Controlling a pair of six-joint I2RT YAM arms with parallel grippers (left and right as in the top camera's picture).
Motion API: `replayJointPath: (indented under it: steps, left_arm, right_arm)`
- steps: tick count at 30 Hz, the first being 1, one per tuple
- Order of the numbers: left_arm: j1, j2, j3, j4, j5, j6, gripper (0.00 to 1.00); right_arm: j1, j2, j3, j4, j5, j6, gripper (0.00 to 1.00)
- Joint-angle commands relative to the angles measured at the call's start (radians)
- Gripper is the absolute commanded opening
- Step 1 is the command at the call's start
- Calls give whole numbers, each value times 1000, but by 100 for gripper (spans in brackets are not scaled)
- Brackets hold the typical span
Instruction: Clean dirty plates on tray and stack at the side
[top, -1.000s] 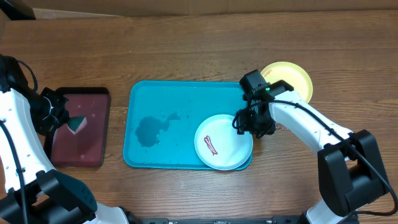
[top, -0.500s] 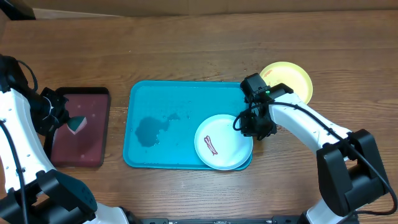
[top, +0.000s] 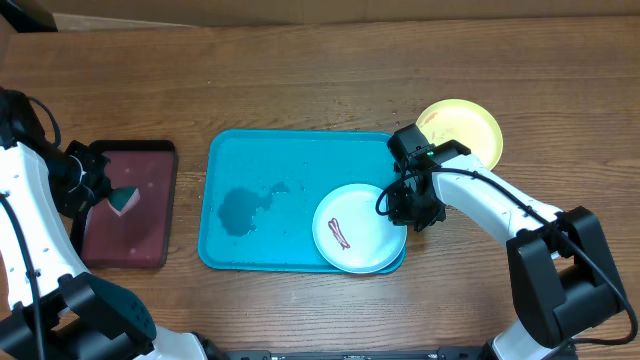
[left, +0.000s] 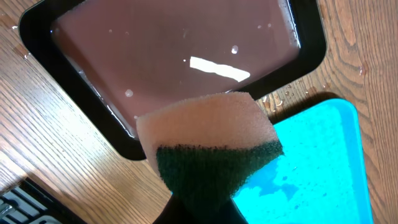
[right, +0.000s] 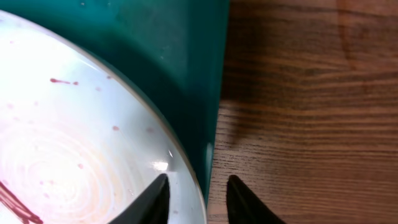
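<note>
Nearest the worktop's (top: 300, 70) front edge, the white plate (top: 360, 228) lies in the near right corner of the turquoise tray (top: 290, 160). Its edge rides up on the tray's rim there. One reddish-brown streak (top: 339, 234) is on the plate's left half, and fine reddish specks show in my right wrist view.

My right claw (right: 198, 196) is down at the tray's right rim, against the plate's right edge. One fingertip (right: 152, 198) sits over the plate and the other hangs over bare wood outside the tray. The plate's edge and the tray's wall lie in the narrow gap between them. I cannot tell whether the jaws are pressing on either.

Toward the worktop's left edge, my left claw (left: 198, 210) is clamped on a sponge (left: 211, 143), dark green scouring face above and pale foam below. I hold it over the maroon tray (top: 150, 225), which lies just left of the turquoise tray and holds a film of liquid.

A darker wet patch (top: 240, 210) marks the left half of the turquoise tray's floor.

Farthest back, the yellow-green plate (top: 462, 130) rests flat on the worktop, off the tray, near its far right corner.
</note>
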Motion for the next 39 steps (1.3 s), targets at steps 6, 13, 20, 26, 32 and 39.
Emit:
replayJointPath:
  steps: [6, 13, 20, 26, 32, 39]
  left_arm:
    - [-7, 2, 0, 2, 3, 12, 4]
    - [-7, 2, 0, 5, 3, 11, 4]
    - [-7, 2, 0, 5, 14, 13, 5]
    - [-27, 2, 0, 30, 225, 173, 4]
    - [-177, 2, 0, 38, 340, 290, 4]
    - [-421, 4, 0, 69, 263, 283, 4]
  right_arm:
    - [-1, -1, 42, -34, -17, 5, 8]
    - [0, -1, 58, -8, -150, 5, 4]
    - [32, -1, 65, 131, -251, 36, 4]
    - [106, 4, 65, 264, -139, 186, 4]
    - [174, 68, 65, 332, -85, 300, 4]
    - [177, 98, 70, 312, -110, 278, 23]
